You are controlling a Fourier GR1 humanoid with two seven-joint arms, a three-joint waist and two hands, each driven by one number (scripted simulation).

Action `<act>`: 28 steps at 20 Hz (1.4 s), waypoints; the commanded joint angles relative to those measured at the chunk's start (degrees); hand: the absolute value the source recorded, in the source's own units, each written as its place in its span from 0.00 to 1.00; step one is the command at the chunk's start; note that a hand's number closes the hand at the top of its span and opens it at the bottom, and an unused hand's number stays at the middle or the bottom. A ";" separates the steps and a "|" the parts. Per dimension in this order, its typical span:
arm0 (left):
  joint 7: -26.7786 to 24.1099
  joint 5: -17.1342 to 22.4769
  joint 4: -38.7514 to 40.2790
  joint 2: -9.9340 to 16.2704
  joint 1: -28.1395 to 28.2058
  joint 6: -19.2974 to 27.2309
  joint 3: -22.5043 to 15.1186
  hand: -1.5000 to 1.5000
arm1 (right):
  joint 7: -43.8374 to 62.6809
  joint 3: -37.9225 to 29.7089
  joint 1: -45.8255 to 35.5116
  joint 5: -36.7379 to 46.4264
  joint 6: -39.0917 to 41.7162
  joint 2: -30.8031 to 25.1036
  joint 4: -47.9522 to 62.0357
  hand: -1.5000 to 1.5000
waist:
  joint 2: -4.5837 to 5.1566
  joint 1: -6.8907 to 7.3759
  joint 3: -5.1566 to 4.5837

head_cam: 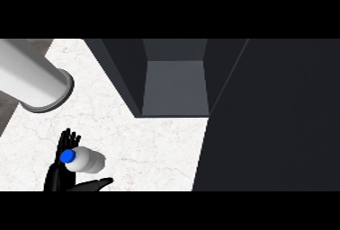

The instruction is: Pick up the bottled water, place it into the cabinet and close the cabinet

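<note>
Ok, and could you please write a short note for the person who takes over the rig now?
Left hand: open, fingers straight, at the bottle, not curled round it.
Right hand: not in view.
Bottle: on the counter, lower left, blue cap toward the camera.
Cabinet: open, nothing seen inside; door swung out at right.
Done: hand reached the bottle.
Left: grasp, place in cabinet, close door.

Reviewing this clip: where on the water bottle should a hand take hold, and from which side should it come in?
Probably the white body just below the blue cap, wrapped from the side. The bottle stands on the counter with its cap toward the camera, so its round sides give the fingers facing surfaces. The hand at lower left already lies along its left side, fingers straight, thumb below; that side seems best. The cabinet stands open.
</note>
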 commanded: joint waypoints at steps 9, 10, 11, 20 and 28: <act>-11.55 1.68 18.43 2.35 -6.00 -0.81 4.34 0.00 | 0.99 4.30 2.86 7.45 -1.41 -3.00 -6.33 0.00 | -0.01 -0.15 -0.02; -13.14 1.24 20.71 2.15 -6.55 -0.83 4.19 0.00 | 3.85 4.19 -0.33 8.62 -2.07 -0.88 -5.03 0.00 | 0.03 -0.01 -0.05; -11.96 1.00 17.87 -0.11 -5.74 0.63 2.72 0.00 | 0.78 2.77 3.51 4.93 -0.35 -5.07 -7.50 0.00 | -0.01 -0.05 0.02; -19.76 2.54 24.70 -0.10 -6.98 -5.28 2.46 0.00 | 2.63 3.75 3.14 5.37 -2.48 -6.02 -9.37 0.00 | -0.05 -0.27 -0.03; -20.26 6.00 29.09 1.51 -11.06 -8.83 4.24 1.00 | -2.69 0.62 2.75 1.79 -2.36 -6.12 -4.85 0.00 | 0.06 -0.03 0.03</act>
